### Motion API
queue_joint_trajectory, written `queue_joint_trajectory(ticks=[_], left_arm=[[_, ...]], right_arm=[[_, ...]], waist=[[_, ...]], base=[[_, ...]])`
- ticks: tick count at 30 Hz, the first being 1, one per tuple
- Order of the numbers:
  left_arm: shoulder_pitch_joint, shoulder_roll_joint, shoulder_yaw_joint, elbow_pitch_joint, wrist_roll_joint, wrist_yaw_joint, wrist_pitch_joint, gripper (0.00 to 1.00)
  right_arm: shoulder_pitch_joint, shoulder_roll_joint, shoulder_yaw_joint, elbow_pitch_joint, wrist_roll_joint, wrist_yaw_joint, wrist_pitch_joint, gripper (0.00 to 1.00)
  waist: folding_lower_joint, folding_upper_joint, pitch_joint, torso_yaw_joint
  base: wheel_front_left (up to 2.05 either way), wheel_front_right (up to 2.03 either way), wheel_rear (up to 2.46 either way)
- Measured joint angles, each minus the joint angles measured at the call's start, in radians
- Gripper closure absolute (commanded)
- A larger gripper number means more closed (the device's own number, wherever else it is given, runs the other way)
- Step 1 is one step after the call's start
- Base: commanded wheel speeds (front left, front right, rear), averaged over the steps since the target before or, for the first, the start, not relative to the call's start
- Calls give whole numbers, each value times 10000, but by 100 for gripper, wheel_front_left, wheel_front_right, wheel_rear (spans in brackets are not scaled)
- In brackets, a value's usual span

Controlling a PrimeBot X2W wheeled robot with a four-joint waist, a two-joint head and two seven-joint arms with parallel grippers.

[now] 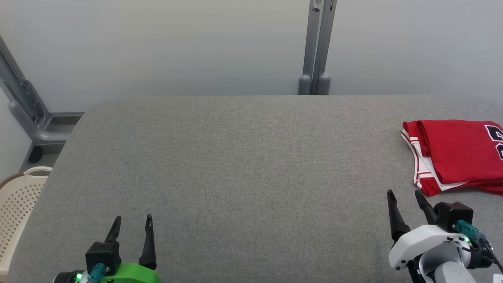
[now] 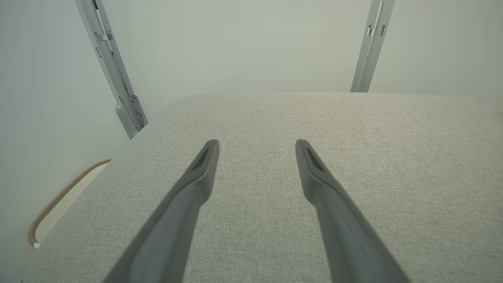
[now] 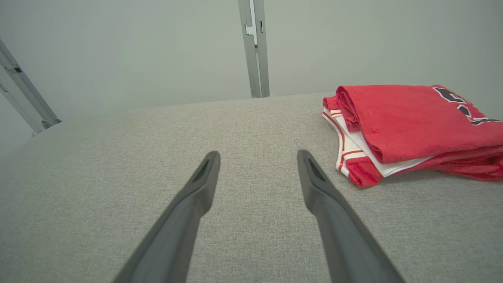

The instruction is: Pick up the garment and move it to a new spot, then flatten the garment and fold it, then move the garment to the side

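**A:** How far along did it look?

**B:** Nearly finished, I'd judge. The garment (image 1: 459, 155), red with white trim, lay folded at three o'clock on the table (image 1: 235, 157), so folding and setting aside seemed done.

**A:** And the grippers?

**B:** The left gripper (image 1: 133, 217) at seven o'clock and the right gripper (image 1: 404, 193) at five both stood spread, holding nothing. The right one was near the garment but apart from it.

**A:** The surroundings?

**B:** Grey cloth top, pale wall (image 1: 157, 47), grey metal posts (image 1: 316, 47) at twelve o'clock, a beige perforated basket (image 1: 17, 196) at eight.
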Motion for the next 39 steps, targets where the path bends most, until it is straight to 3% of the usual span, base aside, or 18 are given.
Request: queue_joint_trajectory(ticks=[13, 14, 20, 39], left_arm=[[-2, 15, -4, 12, -155, 23, 44, 0], [-2, 17, -4, 36, -161, 23, 46, 100], [348, -251, -100, 493, -341, -2, 178, 100], [58, -723, 901, 414, -3131, -734, 1108, 100]], right_arm=[[-92, 0, 73, 157, 330, 0, -121, 0], [-102, 0, 79, 169, 334, 0, -134, 100], [409, 148, 38, 698, 477, 0, 23, 100], [412, 132, -119, 21, 3948, 0, 502, 100]], waist=[[0, 0, 73, -13], [0, 0, 80, -16], [0, 0, 99, -23], [0, 0, 263, -98]], base=[[0, 0, 0], [0, 0, 0], [0, 0, 0], [0, 0, 0]])
